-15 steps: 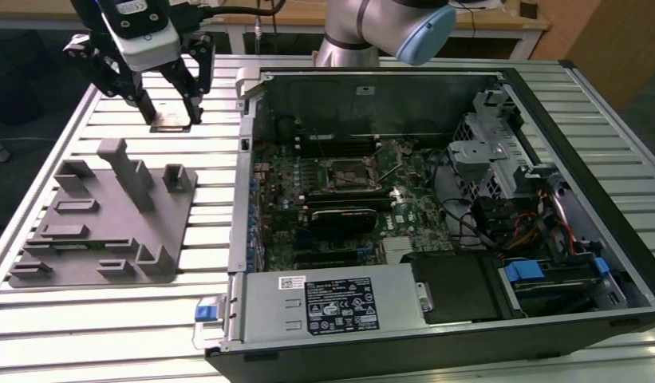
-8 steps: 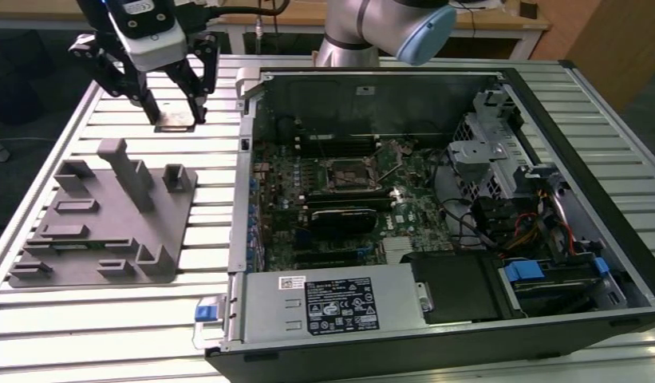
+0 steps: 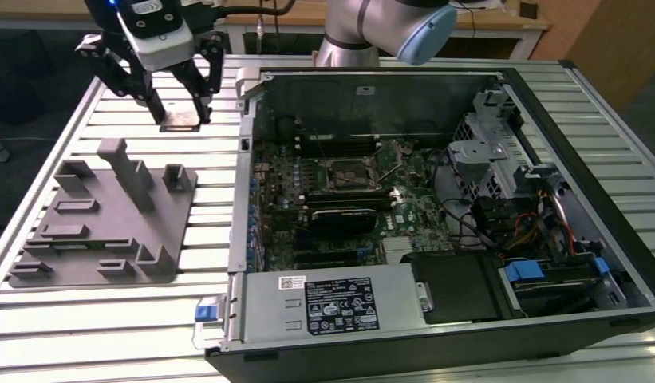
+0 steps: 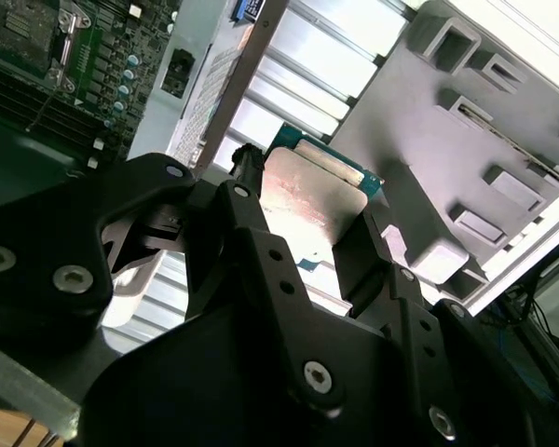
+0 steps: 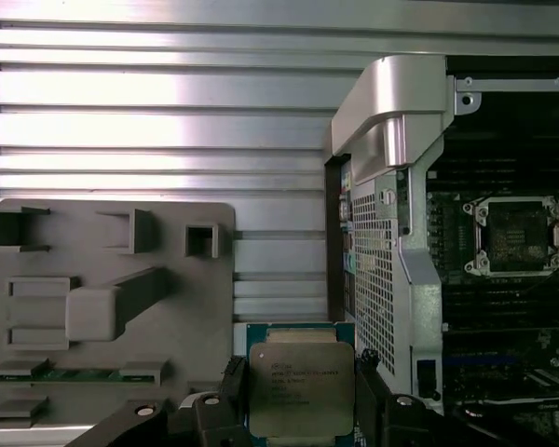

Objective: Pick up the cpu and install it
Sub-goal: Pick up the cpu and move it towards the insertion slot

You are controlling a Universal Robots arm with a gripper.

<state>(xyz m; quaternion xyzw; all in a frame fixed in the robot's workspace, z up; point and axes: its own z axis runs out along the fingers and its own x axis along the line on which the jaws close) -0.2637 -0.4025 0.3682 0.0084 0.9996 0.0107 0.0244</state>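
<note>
Upper left of the exterior view: the gripper hangs over the slatted table, jaws clenched on the cpu, to the right of the grey fixture plate, beside the open computer case.

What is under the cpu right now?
The cpu, held by the gripper, hangs over the slatted table, in the gap between the grey fixture plate and the computer case. The chip covers the spot straight beneath it.
</note>
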